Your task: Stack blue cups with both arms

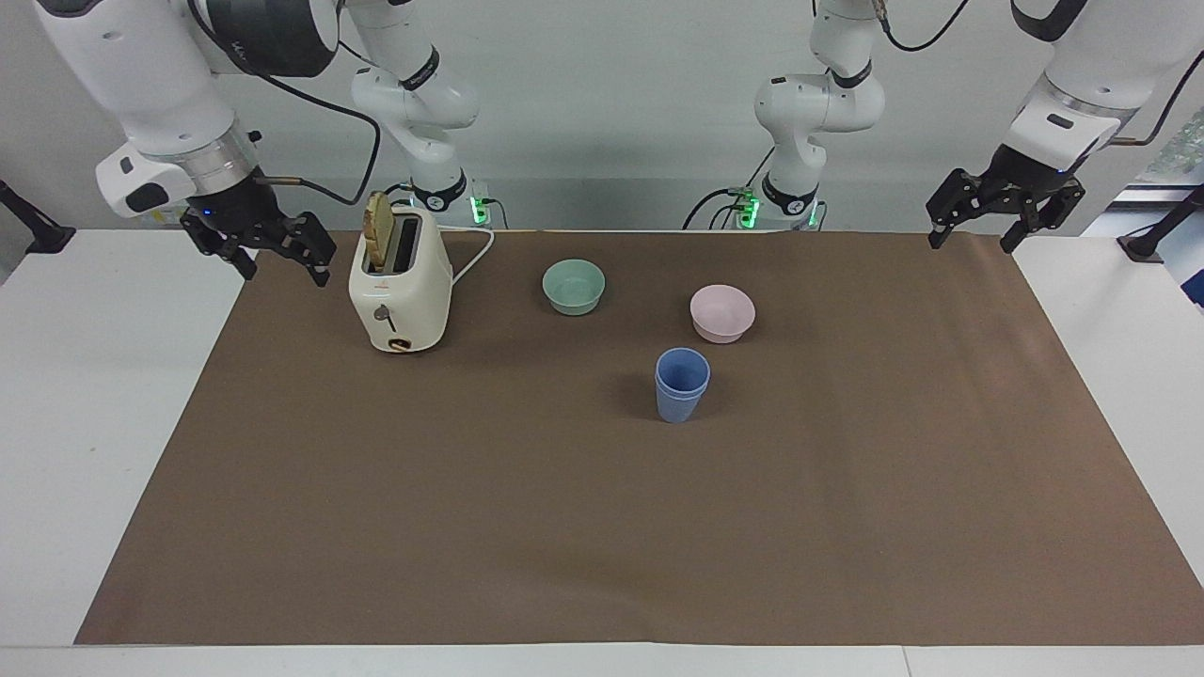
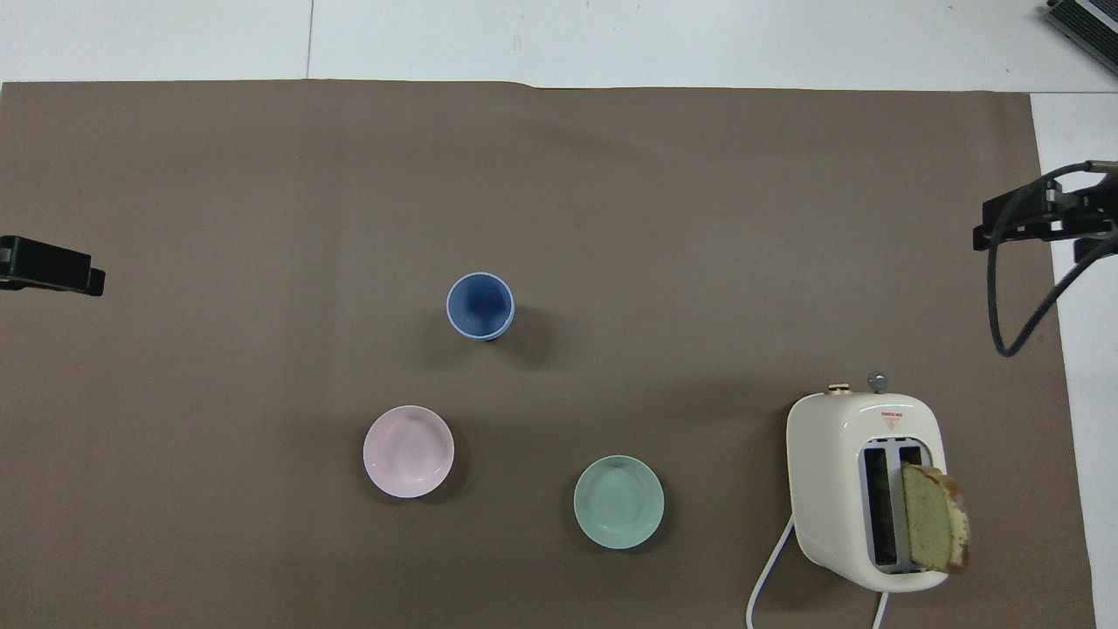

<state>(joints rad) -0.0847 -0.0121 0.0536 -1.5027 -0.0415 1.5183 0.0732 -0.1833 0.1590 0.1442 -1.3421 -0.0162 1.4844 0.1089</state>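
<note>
The two blue cups (image 1: 681,385) stand nested one inside the other, upright, near the middle of the brown mat (image 1: 602,527); from above the blue cups (image 2: 479,305) show as a single rim. No gripper touches them. My right gripper (image 1: 285,271) hangs open and empty over the mat's edge at the right arm's end, beside the toaster. Only a black part of the right gripper (image 2: 1039,210) shows in the overhead view. My left gripper (image 1: 972,243) waits open and empty over the mat's side edge at the left arm's end; a tip of the left gripper (image 2: 48,266) shows from above.
A cream toaster (image 1: 400,291) with a slice of bread (image 1: 378,230) in one slot stands toward the right arm's end. A mint-green bowl (image 1: 574,287) and a pink bowl (image 1: 721,313) sit nearer to the robots than the cups.
</note>
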